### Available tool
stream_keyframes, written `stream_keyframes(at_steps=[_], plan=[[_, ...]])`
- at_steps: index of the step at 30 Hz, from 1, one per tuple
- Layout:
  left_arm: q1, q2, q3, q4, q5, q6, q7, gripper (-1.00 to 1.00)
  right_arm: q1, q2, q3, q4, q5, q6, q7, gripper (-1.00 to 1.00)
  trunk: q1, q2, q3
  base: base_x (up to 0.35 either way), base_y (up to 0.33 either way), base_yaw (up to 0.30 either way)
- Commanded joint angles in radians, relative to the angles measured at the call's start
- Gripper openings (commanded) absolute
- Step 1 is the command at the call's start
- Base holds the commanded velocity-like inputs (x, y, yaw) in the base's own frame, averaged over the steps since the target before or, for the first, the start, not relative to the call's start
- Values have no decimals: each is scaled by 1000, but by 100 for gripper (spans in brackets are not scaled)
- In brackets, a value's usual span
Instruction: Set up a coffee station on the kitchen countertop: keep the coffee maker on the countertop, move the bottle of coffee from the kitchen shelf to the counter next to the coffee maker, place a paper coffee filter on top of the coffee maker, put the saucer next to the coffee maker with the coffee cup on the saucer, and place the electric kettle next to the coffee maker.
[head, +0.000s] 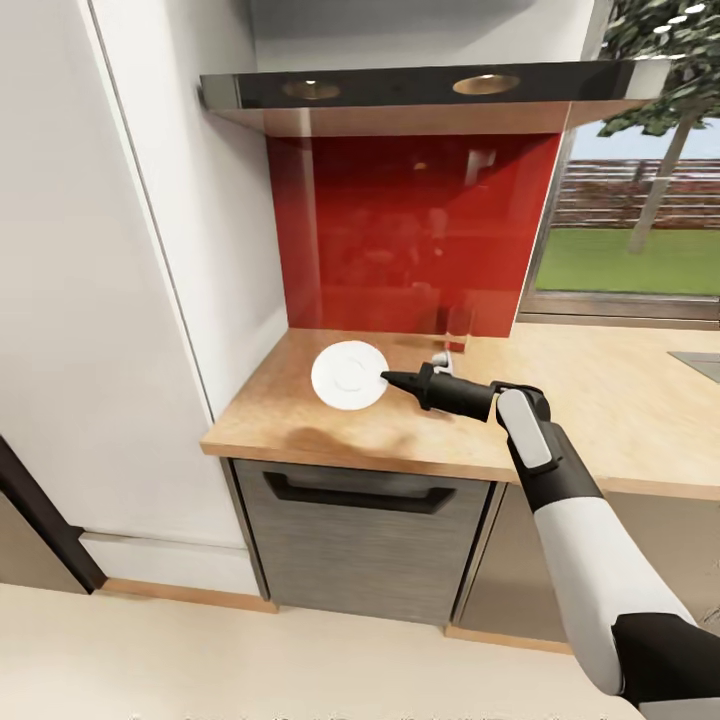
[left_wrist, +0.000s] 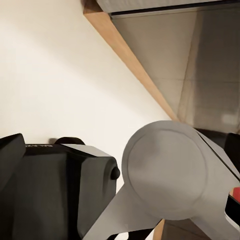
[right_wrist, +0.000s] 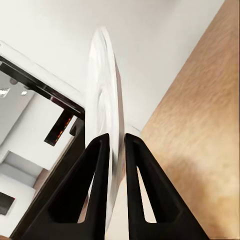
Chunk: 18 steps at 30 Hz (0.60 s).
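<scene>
The saucer (head: 348, 375), a small round white plate, is held by its rim in my right gripper (head: 390, 379), which is shut on it. It hangs tilted above the left end of the light wood countertop (head: 600, 410), and its shadow falls on the wood below. In the right wrist view the saucer (right_wrist: 102, 75) stands edge-on between the two black fingers (right_wrist: 95, 170) of the gripper (right_wrist: 116, 145), with the countertop (right_wrist: 200, 125) beyond. The coffee maker and bottle of coffee are partly in view on the counter, behind the right gripper. The kitchen shelf, paper coffee filter, coffee cup and electric kettle are out of view.
A red glass backsplash (head: 410, 230) and a steel range hood (head: 420, 95) stand behind and above the counter. A tall white cabinet (head: 100, 300) bounds the left end. A sink corner (head: 700, 362) shows far right. Below is a grey drawer front (head: 360, 530).
</scene>
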Motion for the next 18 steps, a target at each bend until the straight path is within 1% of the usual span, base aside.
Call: stream_keyframes(at_steps=[1, 6, 9, 18], plan=[[0, 0, -9, 0, 9, 10, -4, 100, 0, -1, 1, 1, 1, 2, 8, -100, 0, 0, -1, -85, -102, 0], [0, 0, -9, 0, 9, 10, -4, 100, 1, -1, 1, 2, 2, 2, 9, -100, 0, 0, -1, -56, -70, -4], [0, 0, -9, 0, 9, 10, -3, 100, 1, -1, 1, 2, 2, 2, 9, -100, 0, 0, -1, -16, -20, -77], [0, 0, -8, 0, 9, 10, -4, 100, 2, -1, 1, 2, 2, 2, 10, -100, 0, 0, -1, -7, -6, -207]])
